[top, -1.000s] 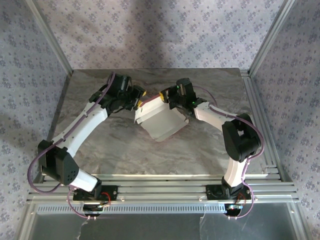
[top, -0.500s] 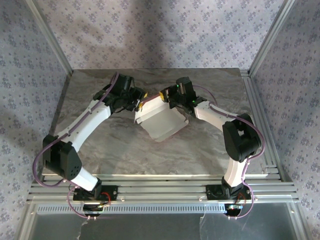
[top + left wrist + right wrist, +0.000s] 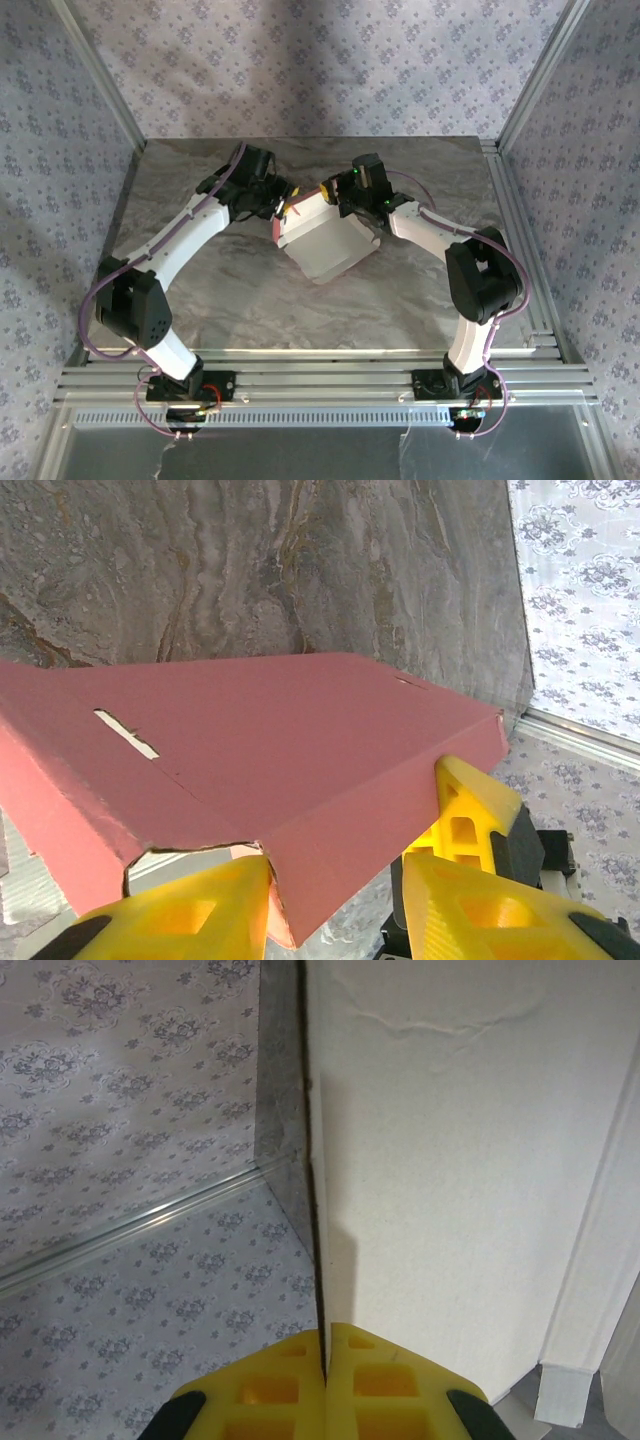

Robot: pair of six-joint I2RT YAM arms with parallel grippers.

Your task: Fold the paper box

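Note:
The paper box [image 3: 328, 242] lies half folded in the middle of the table, pale inside facing up, with pink edges. My right gripper [image 3: 333, 195] is shut on its far top edge; in the right wrist view the fingers [image 3: 325, 1335] pinch a thin wall beside the white panel [image 3: 470, 1160]. My left gripper [image 3: 283, 207] is at the box's far left corner. In the left wrist view the box's pink outside [image 3: 300, 740] has a corner hanging between the open jaws [image 3: 335, 880]: the left finger [image 3: 180, 915] touches it and the right finger [image 3: 500, 910] stands apart.
The grey marbled table [image 3: 200, 300] is ringed by aluminium rails [image 3: 520, 250] and patterned cloth walls [image 3: 60, 150]. Both arm bases stand at the near edge. Bare table shows near and to either side of the box.
My left arm has swung in toward the box, and its jaws have narrowed around the box's corner. The right gripper has kept its hold without moving.

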